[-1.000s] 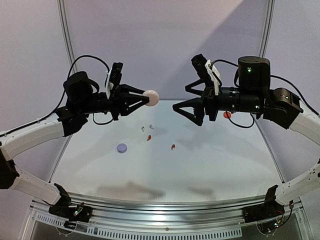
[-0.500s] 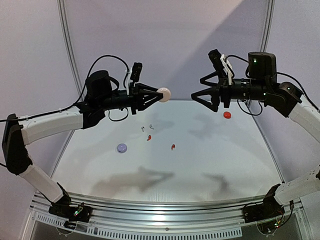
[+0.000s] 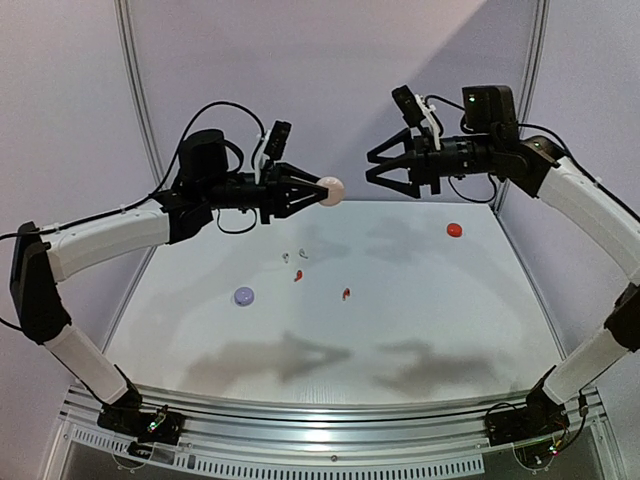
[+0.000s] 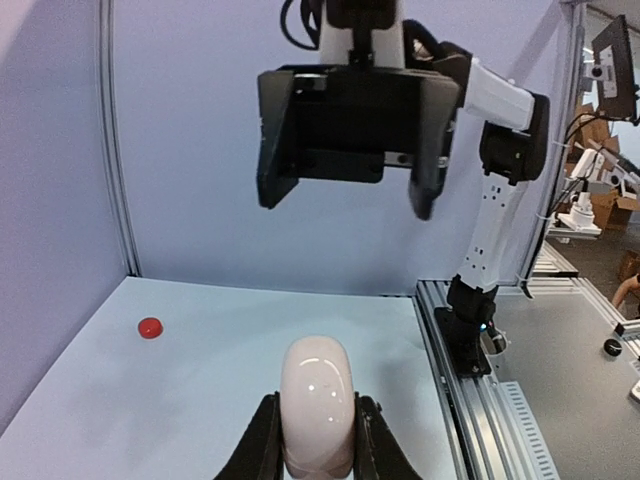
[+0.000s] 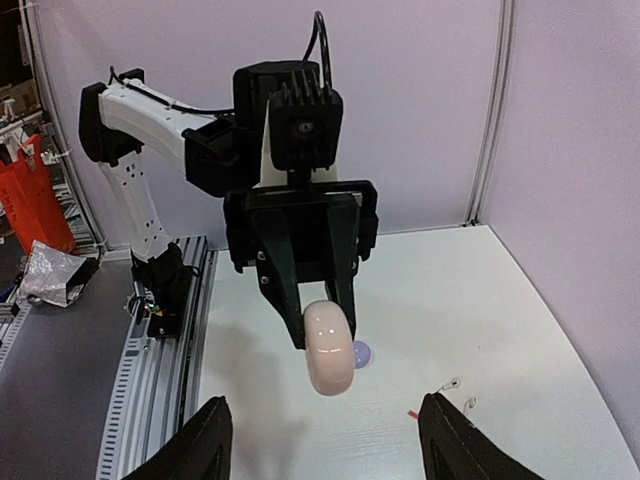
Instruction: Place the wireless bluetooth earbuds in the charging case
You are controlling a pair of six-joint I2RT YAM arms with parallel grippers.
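My left gripper (image 3: 322, 190) is shut on a round pinkish-white charging case (image 3: 331, 190), closed, and holds it high above the table; it also shows in the left wrist view (image 4: 317, 400) and in the right wrist view (image 5: 330, 348). My right gripper (image 3: 370, 170) is open and empty, facing the case from the right with a small gap. Two white earbuds (image 3: 286, 257) (image 3: 303, 253) and two red earbuds (image 3: 298, 276) (image 3: 346, 293) lie on the table below. White earbuds also show in the right wrist view (image 5: 452, 383). No bluish-lilac earbuds are visible.
A lilac round case (image 3: 244, 296) lies on the table at the left of the earbuds. A red round case (image 3: 454, 230) lies at the back right, also in the left wrist view (image 4: 150, 327). Enclosure walls and posts stand behind and at both sides.
My left gripper has carried the case right and slightly up. My right gripper has moved and now faces the case at the same height, still open.
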